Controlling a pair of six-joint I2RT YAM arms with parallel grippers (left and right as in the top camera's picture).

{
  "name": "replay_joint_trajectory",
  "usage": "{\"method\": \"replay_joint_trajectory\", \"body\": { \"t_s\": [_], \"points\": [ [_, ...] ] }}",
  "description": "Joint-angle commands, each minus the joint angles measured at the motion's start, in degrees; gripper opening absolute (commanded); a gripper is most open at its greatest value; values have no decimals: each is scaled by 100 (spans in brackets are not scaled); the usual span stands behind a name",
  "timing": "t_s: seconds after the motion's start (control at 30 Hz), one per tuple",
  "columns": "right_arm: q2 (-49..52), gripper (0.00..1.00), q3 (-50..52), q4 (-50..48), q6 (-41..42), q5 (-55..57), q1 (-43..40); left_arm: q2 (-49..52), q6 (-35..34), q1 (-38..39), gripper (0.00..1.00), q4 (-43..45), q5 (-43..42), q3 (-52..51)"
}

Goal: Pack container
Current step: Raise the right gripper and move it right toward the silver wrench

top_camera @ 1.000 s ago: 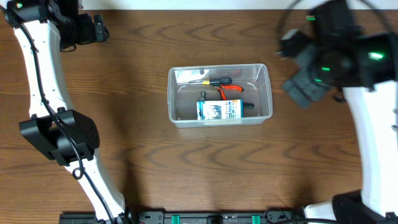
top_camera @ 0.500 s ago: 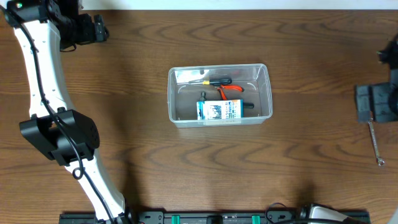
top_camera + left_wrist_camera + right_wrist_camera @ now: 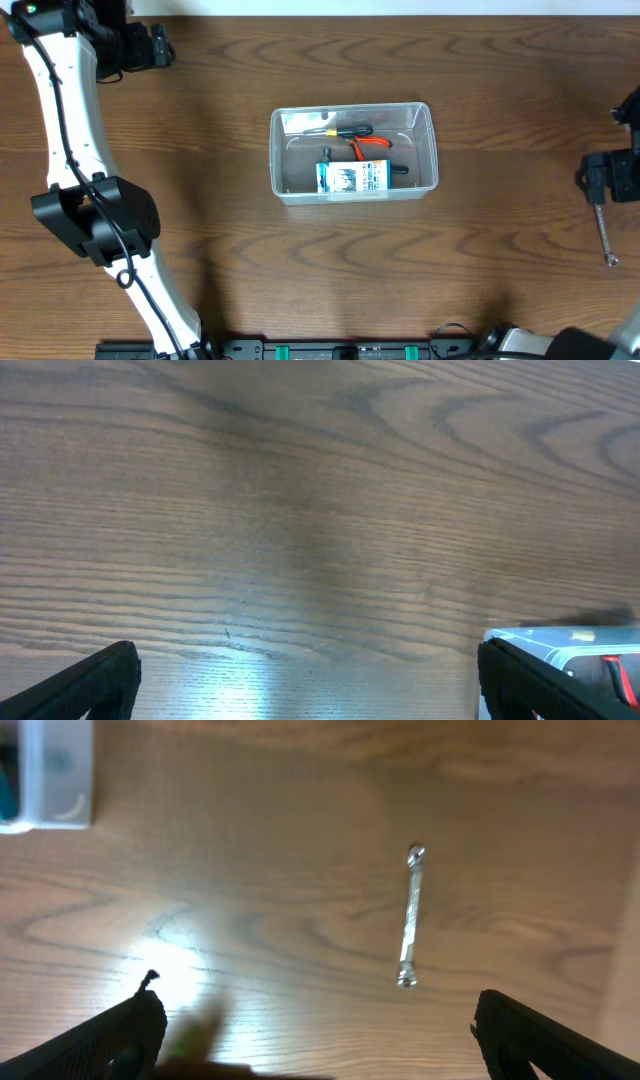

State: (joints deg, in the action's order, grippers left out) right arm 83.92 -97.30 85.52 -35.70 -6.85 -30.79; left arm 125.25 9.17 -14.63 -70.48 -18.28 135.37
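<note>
Container (image 3: 298, 168) sits mid-table (image 3: 500, 80), open side up, its long axis running left to right in the overhead view. It holds a blue-and-white box (image 3: 352, 178), orange-handled pliers (image 3: 370, 146) and a screwdriver (image 3: 345, 131). The left end effector (image 3: 305, 665) hovers far off, fingers spread, empty. The right end effector (image 3: 315, 1015), also released, hangs by a wrench (image 3: 603, 233) well to the container's right.

One container (image 3: 275, 160). In it are one blue-and-white box (image 3: 352, 177), one pair of orange pliers (image 3: 368, 147), one screwdriver (image 3: 345, 130) and one black thing (image 3: 400, 170) too small to tell. One wrench (image 3: 604, 230) lies on the tabletop (image 3: 300, 260)
</note>
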Motion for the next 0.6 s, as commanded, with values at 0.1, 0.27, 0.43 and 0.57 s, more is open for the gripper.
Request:
{"method": "replay_joint_trajectory", "body": {
  "t_s": [0.1, 0.27, 0.43, 0.57],
  "points": [
    [192, 99, 105, -138, -481, 15, -254, -24, -7, -24, 98, -17, -52, 98],
    [490, 99, 109, -426, -584, -101, -839, -26, -7, -24, 98, -17, -52, 98],
    [918, 99, 109, -669, -809, -531, -1543, -24, -7, -24, 98, -17, -52, 98],
    [1246, 99, 109, -638, -997, -629, -1735, -26, -7, -24, 98, -17, -52, 98]
  ]
}}
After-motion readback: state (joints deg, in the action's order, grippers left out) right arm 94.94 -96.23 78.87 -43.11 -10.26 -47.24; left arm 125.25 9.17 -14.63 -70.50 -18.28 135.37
